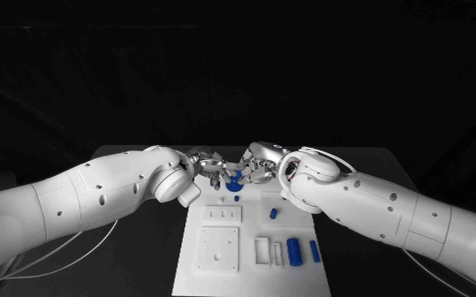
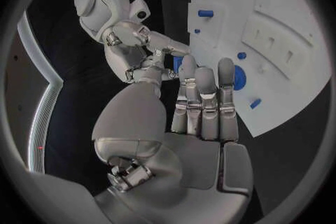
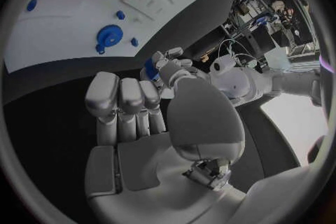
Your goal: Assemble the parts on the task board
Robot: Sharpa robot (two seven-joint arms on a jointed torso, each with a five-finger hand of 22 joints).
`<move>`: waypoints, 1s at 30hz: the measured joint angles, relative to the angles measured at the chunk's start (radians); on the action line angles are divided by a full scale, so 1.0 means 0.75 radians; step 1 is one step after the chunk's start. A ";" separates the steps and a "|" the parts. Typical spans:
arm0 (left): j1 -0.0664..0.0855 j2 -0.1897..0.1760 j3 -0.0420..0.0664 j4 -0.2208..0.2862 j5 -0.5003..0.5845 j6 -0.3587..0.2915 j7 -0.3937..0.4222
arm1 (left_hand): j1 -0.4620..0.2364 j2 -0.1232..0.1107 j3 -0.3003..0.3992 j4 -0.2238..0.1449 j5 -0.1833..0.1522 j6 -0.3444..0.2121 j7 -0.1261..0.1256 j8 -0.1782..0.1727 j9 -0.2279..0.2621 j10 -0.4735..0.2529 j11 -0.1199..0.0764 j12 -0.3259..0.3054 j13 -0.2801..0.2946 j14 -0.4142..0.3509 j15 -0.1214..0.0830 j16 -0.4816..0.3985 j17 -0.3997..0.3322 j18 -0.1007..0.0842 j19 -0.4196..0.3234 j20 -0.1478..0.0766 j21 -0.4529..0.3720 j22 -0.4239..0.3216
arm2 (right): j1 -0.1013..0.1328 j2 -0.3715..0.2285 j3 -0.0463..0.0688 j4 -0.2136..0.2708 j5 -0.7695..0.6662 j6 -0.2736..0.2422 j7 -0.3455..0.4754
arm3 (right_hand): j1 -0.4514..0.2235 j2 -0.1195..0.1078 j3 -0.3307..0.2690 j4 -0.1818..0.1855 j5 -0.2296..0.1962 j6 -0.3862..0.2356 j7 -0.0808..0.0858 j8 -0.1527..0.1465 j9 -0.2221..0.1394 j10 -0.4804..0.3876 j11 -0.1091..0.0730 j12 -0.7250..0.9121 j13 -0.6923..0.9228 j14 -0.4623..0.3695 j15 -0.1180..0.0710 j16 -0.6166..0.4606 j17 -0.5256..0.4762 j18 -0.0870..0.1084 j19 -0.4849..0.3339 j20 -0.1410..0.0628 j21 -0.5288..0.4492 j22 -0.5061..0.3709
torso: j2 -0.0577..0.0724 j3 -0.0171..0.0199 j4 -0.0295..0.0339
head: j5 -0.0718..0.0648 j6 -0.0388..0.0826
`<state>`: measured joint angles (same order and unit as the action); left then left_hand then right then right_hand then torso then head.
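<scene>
The white task board (image 1: 248, 269) lies lengthwise in the middle of the table. Above its far end my left hand (image 1: 206, 166) and right hand (image 1: 262, 168) meet fingertip to fingertip. A small blue part (image 2: 177, 63) (image 3: 148, 66) sits between the fingertips of both hands, mostly hidden by them. Just below the hands a blue gear (image 1: 234, 186) (image 2: 238, 77) (image 3: 110, 35) rests on the board. The left wrist view shows the right hand (image 2: 136, 50) opposite my left hand (image 2: 203, 95); the right wrist view shows the left hand (image 3: 171, 67) beyond my right hand (image 3: 129, 106).
More blue parts lie on the board: a short peg (image 1: 273, 212) at mid-board and two longer pieces (image 1: 294, 247) (image 1: 314, 250) near its right edge. Raised white blocks (image 1: 218, 247) take up its left half. Black table (image 1: 139, 256) flanks the board.
</scene>
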<state>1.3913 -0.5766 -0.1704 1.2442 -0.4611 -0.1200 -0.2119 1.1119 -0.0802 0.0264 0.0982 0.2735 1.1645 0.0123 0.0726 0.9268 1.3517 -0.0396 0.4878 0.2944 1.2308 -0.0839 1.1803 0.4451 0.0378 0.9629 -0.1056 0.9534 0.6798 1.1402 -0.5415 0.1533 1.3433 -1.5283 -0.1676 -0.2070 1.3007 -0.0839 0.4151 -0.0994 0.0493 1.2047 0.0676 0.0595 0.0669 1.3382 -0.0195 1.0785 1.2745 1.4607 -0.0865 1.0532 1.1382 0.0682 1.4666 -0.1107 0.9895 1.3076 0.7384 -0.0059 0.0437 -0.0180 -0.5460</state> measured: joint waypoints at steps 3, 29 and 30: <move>0.000 0.000 0.000 -0.002 0.001 0.003 -0.003 | -0.004 0.005 -0.012 -0.012 -0.009 0.000 0.000 0.000 -0.007 0.000 0.000 0.000 0.000 0.000 0.000 0.000 0.000 0.000 0.000 0.000 -0.015 0.015 | 0.000 0.001 0.000 0.000 0.000 0.001 -0.002 | 0.000 0.000 -0.001 -0.001 0.000 0.000 0.000 0.000 0.000 0.000 0.000 0.000 0.000 0.000 0.000 0.000 0.000 0.000 0.000 0.000 0.000 0.000 | 0.000 0.0000 0.0000 | 0.002 0.000; 0.000 0.006 -0.001 -0.015 -0.005 0.030 -0.043 | -0.007 0.007 -0.011 -0.018 -0.015 0.000 0.000 0.000 -0.048 -0.005 0.005 0.000 -0.001 0.000 0.000 0.000 -0.004 0.000 0.005 0.005 -0.040 0.053 | 0.000 0.003 0.000 0.013 0.000 0.006 -0.017 | 0.002 0.001 -0.004 -0.003 0.000 0.001 0.001 0.000 0.000 0.000 0.000 0.000 0.000 0.000 0.000 0.000 0.000 0.000 0.000 0.000 0.000 0.000 | 0.001 0.0017 0.0003 | 0.003 -0.003; 0.000 0.006 -0.001 -0.016 -0.005 0.032 -0.045 | -0.007 0.007 -0.011 -0.018 -0.015 0.000 0.000 0.000 -0.053 -0.005 0.005 0.000 -0.001 0.000 0.000 0.000 -0.004 0.000 0.005 0.005 -0.040 0.056 | 0.000 0.003 0.000 0.013 0.000 0.007 -0.018 | 0.002 0.001 -0.004 -0.004 0.000 0.001 0.001 0.000 0.000 0.000 0.000 0.000 0.000 0.000 0.000 0.000 0.000 0.000 0.000 0.000 0.000 0.000 | 0.001 0.0017 0.0003 | 0.003 -0.003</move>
<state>1.3913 -0.5721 -0.1710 1.2324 -0.4652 -0.0960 -0.2456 1.1067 -0.0749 0.0182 0.0844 0.2623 1.1645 0.0123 0.0727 0.8871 1.3482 -0.0360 0.4878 0.2934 1.2308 -0.0839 1.1803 0.4418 0.0380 0.9668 -0.1018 0.9231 0.7215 1.1403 -0.5389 0.1530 1.3529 -1.5282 -0.1626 -0.2204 1.3019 -0.0832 0.4124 -0.1021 0.0492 1.2058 0.0686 0.0595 0.0671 1.3382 -0.0194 1.0788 1.2746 1.4606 -0.0864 1.0532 1.1381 0.0683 1.4666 -0.1106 0.9895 1.3074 0.7395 -0.0047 0.0439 -0.0160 -0.5483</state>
